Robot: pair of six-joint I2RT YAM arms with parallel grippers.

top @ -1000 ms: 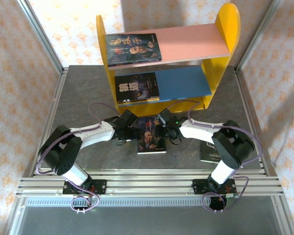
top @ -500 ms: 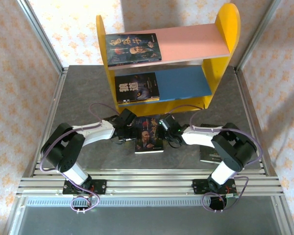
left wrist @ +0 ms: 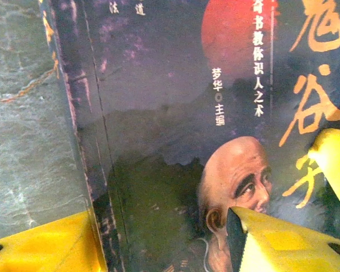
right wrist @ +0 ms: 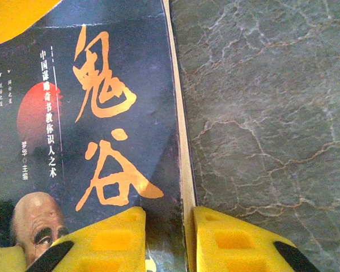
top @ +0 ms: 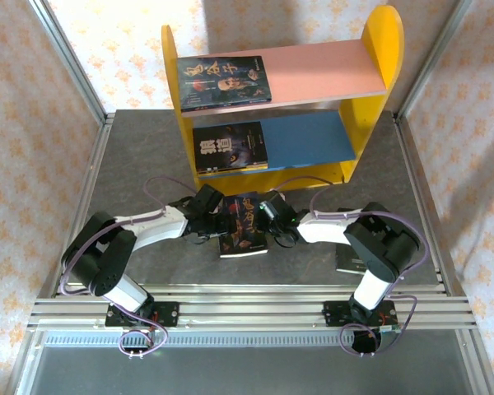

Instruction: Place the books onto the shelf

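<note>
A dark book (top: 243, 226) with orange characters and a bald face lies on the table between my two grippers. My right gripper (top: 267, 216) (right wrist: 169, 215) is shut on the book's (right wrist: 102, 113) page edge, one yellow finger on the cover and one on the table side. My left gripper (top: 216, 224) (left wrist: 158, 218) stands open astride the book's (left wrist: 158, 102) spine, one finger beside the spine and one over the cover. The shelf (top: 329, 78) stands at the back. One book (top: 225, 82) lies on its pink board and another (top: 230, 146) on its blue board.
Another dark book (top: 346, 262) lies on the table at the right, partly under my right arm. Grey marbled table (top: 148, 156) lies bare to the left. Metal frame rails run along the table's sides and near edge.
My right gripper has closed on the book's edge. The book and both grippers have shifted left, and the book has turned slightly.
</note>
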